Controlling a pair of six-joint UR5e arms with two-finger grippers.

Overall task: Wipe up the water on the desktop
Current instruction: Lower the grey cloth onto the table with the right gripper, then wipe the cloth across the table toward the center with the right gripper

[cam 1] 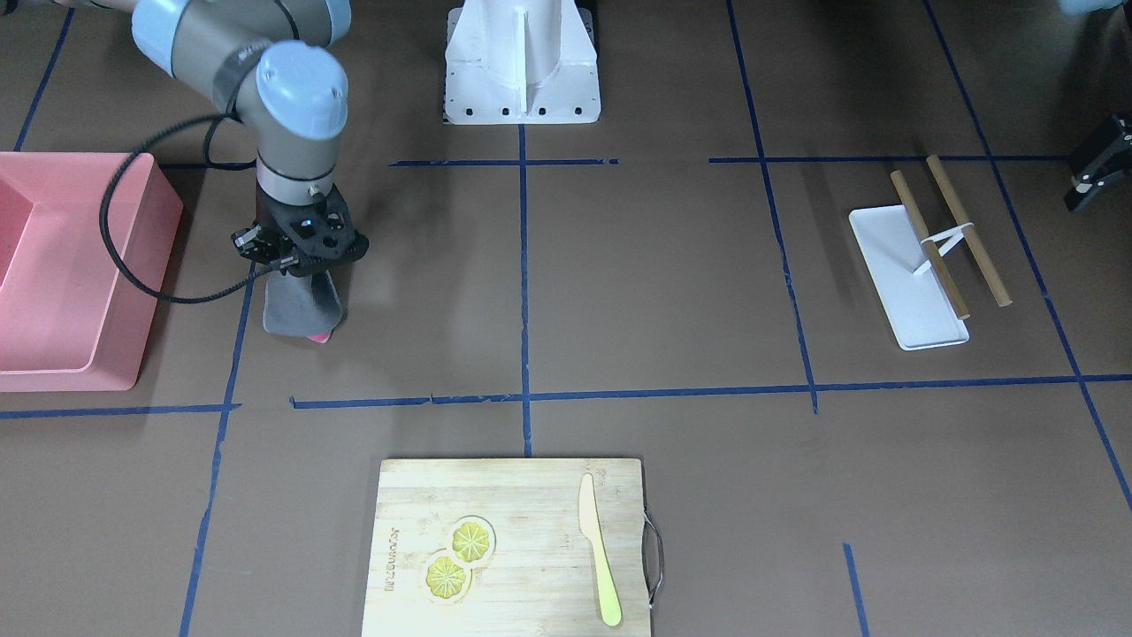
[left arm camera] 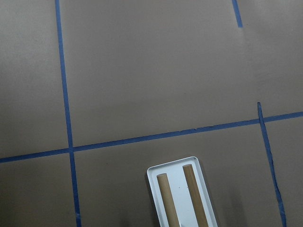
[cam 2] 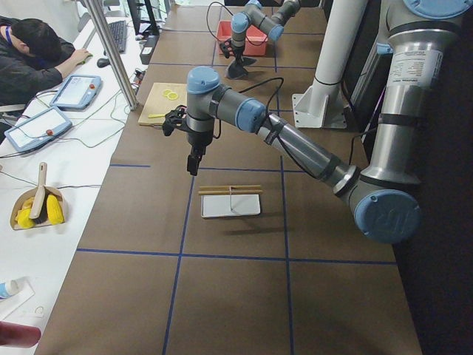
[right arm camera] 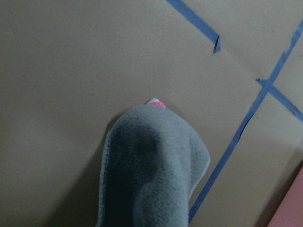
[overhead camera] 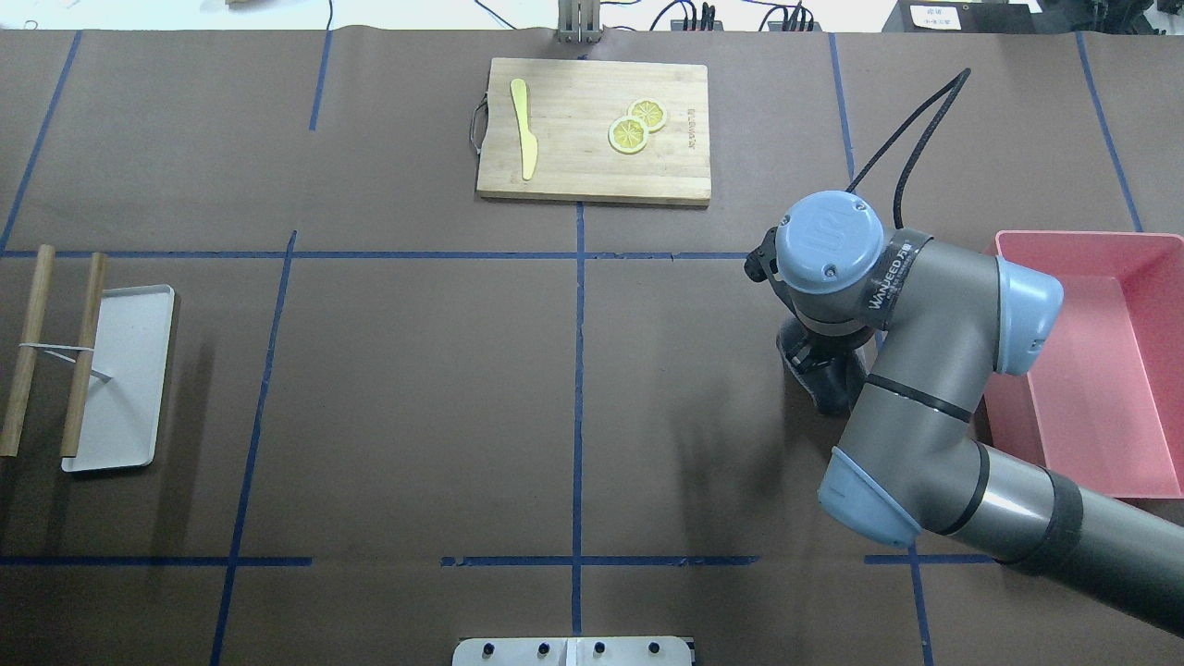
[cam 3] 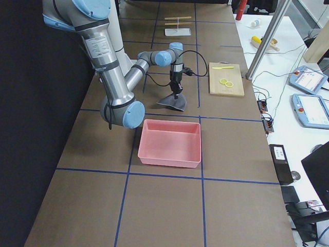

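The right arm bends down near the desk's right end, its right gripper (cam 1: 299, 261) pointing down at a slant and clenched on a grey cloth (cam 1: 301, 310). The cloth's lower end lies on the matte brown, blue-taped desktop (cam 1: 654, 292), beside the pink tub (cam 1: 80, 265). The left gripper (cam 2: 192, 166) hangs over the left end; it is empty, but I cannot tell if it is open or closed.

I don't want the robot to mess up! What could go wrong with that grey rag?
The right gripper pinches the soft grey cloth by one end only, so it might bunch up or slip out when dragged. The pink plastic bin sits close beside it; a wide sweep could bump it. No water shows on the taped brown desktop, so it may wipe the wrong spot.
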